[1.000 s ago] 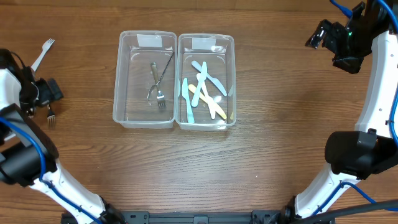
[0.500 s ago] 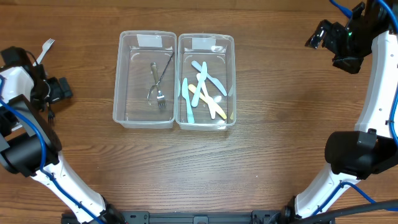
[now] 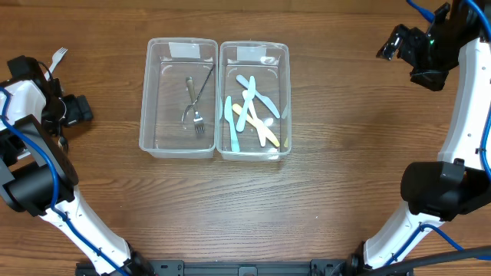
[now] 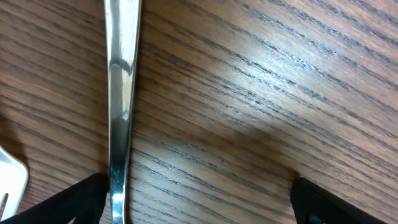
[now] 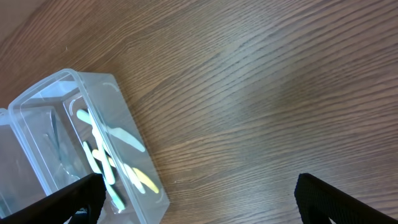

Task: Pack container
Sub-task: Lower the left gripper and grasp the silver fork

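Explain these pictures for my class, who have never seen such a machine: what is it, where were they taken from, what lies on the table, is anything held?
Two robot arms stand at a wooden table, each ending in a two-finger gripper. One picture looks down from above; the other two come from cameras on the wrists, with the fingertips in the bottom corners. The left container holds metal cutlery, the right container coloured plastic cutlery. A white plastic fork lies loose at far left. The left gripper, open, straddles a metal handle lying on the table; the right gripper is open over bare wood. Nothing is held.
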You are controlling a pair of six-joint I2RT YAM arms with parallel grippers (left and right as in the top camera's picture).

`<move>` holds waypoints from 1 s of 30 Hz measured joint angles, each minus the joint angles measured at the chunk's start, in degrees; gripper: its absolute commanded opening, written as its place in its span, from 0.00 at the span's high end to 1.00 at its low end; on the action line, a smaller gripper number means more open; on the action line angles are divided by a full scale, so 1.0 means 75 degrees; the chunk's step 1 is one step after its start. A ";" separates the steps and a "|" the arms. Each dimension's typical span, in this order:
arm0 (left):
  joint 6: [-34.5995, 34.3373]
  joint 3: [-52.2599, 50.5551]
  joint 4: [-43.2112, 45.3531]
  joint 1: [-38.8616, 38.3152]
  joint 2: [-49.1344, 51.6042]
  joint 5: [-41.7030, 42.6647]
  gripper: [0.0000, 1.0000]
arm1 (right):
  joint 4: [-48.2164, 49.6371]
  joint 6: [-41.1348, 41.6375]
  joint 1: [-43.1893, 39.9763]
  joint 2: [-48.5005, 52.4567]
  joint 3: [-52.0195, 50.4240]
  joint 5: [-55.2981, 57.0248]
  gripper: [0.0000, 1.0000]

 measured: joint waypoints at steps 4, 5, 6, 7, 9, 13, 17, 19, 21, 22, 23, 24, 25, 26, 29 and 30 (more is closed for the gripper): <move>-0.0006 0.0000 -0.0017 0.0000 0.0003 0.0017 0.32 | -0.0023 0.0003 0.0000 0.0000 0.0000 0.0000 0.00; -0.0006 0.0000 -0.0020 0.0003 0.0003 0.0020 0.35 | -0.0026 0.0003 0.0000 0.0000 0.0000 0.0000 0.00; -0.0023 0.0000 -0.0023 0.0003 0.0003 0.0015 0.41 | -0.0023 0.0003 0.0000 0.0000 0.0000 0.0000 0.00; 0.0003 0.0000 -0.0023 0.0003 0.0003 0.0020 0.45 | -0.0023 0.0000 0.0003 0.0000 0.0000 0.0000 0.00; -0.0009 0.0000 -0.0026 0.0000 0.0003 0.0020 0.54 | -0.0029 0.0003 0.0000 0.0000 0.0000 0.0003 0.00; 0.0017 0.0000 -0.0047 0.0000 0.0003 0.0026 0.66 | -0.0029 0.0000 0.0000 0.0000 0.0000 0.0000 0.00; 0.0029 0.0000 -0.0076 0.0000 0.0003 0.0020 0.76 | -0.0029 0.0003 0.0000 0.0000 0.0000 0.0000 0.00; 0.0015 0.0000 -0.0085 0.0000 0.0003 0.0023 0.80 | -0.0032 0.0000 0.0000 0.0000 0.0000 0.0003 0.00; 0.0017 0.0000 -0.0085 0.0000 0.0003 0.0023 0.88 | -0.0041 0.0006 0.0000 0.0000 0.0000 0.0000 0.00; 0.0006 0.0000 -0.0087 0.0000 0.0003 0.0023 0.90 | -0.0047 0.0000 0.0000 0.0000 0.0000 0.0003 0.00; 0.0003 0.0000 -0.0087 0.0003 0.0003 0.0023 0.93 | -0.0044 0.0000 0.0000 0.0000 0.0000 0.0000 0.00; 0.0017 0.0000 -0.0090 0.0003 0.0003 0.0020 0.93 | -0.0047 0.0000 0.0000 0.0000 0.0000 0.0003 0.00; 0.0023 0.0000 -0.0096 0.0000 0.0003 0.0020 0.94 | -0.0052 -0.0003 0.0003 0.0000 0.0000 0.0000 0.00; 0.0026 0.0000 -0.0102 0.0000 0.0003 0.0017 0.95 | -0.0050 0.0000 0.0000 0.0000 0.0000 0.0003 0.00; 0.0026 0.0000 -0.0102 0.0000 0.0003 0.0023 0.96 | -0.0050 0.0003 0.0000 0.0000 0.0000 0.0000 0.00; 0.0026 0.0000 -0.0102 0.0000 0.0003 0.0020 0.96 | -0.0047 0.0003 0.0003 0.0000 0.0000 0.0003 0.00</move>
